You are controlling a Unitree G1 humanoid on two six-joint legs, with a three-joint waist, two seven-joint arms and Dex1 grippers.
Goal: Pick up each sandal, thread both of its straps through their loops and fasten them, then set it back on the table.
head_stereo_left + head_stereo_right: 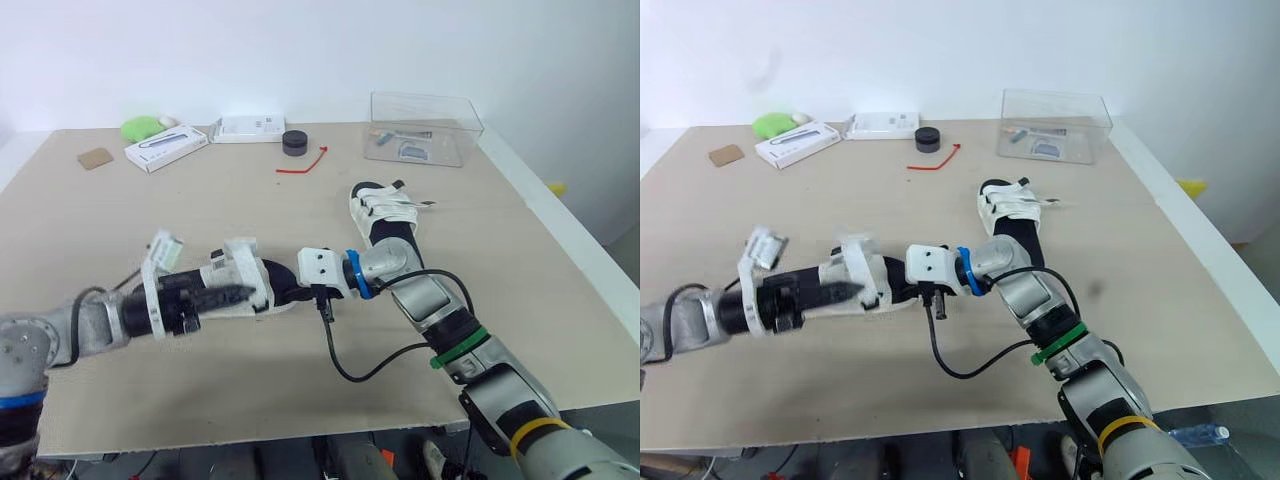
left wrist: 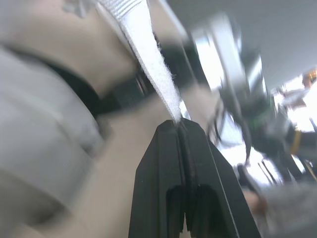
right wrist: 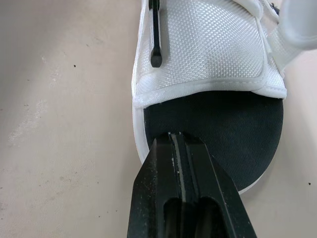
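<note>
Right wrist view: white, black-soled sandal (image 3: 208,54)

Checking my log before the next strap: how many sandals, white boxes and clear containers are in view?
Sandals: 2 (held sandal, far sandal)
White boxes: 2 (left box, right box)
Clear containers: 1 (clear container)
Total: 5

white sandal (image 3: 208,54), black insole (image 3: 223,129), red cord (image 1: 303,165)
</note>
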